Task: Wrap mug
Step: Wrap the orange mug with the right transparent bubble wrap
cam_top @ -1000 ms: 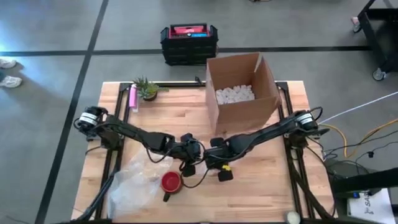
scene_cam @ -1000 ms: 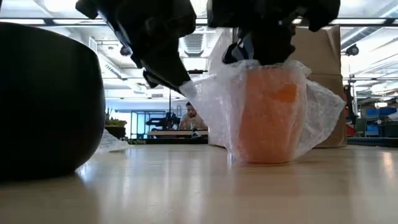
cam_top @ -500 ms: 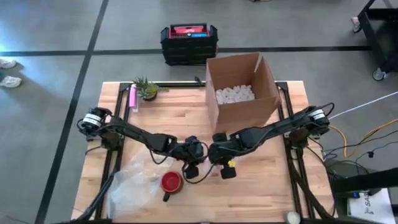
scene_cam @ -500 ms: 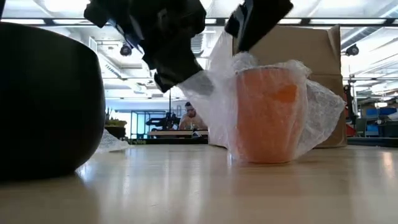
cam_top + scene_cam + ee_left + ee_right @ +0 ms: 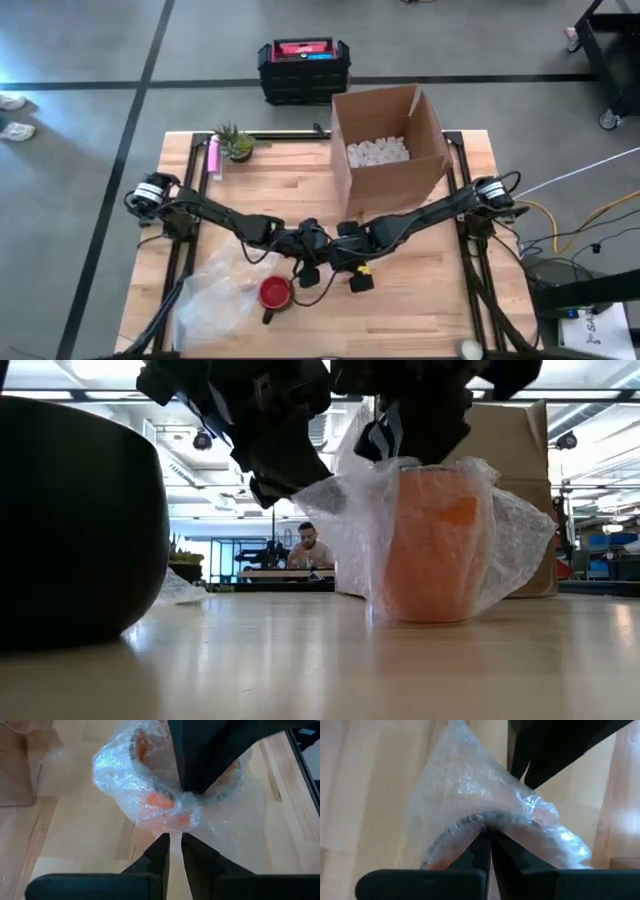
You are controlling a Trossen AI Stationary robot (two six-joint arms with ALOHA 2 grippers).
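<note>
An orange mug (image 5: pixel 435 545) stands upright on the table's middle, draped in clear bubble wrap (image 5: pixel 350 530). In the high view both grippers cover it. My left gripper (image 5: pixel 285 475) hangs beside the mug's upper left in the low view, slightly open by a drawn-out corner of the wrap. My right gripper (image 5: pixel 410 445) points down at the mug's top with its fingers shut. The wrap's lower edges rest on the table around the mug. My left gripper has no wrap between its two parted fingers, slanting down from the table's left. The wrap runs from near the fingers to the mug's rim and hangs loosely there. My right gripper comes from above, pointing down, with its shut fingertips against the wrap at the mug's rim (image 5: pixel 470 820). Whether wrap lies between its fingers I cannot tell.
A red mug (image 5: pixel 275 292) sits on a spare sheet of bubble wrap (image 5: pixel 215 300) near the front left. An open cardboard box (image 5: pixel 388 150) with white packing pieces stands at the back right. A small plant (image 5: pixel 236 142) stands at the back left. A dark round object (image 5: pixel 70 520) fills the low view's left.
My right gripper rose off the mug's top toward the table's right, leaving the wrap on the mug, then came back down onto the rim. My left gripper has let go of the wrap corner and risen slightly. The mug has stayed in place.
</note>
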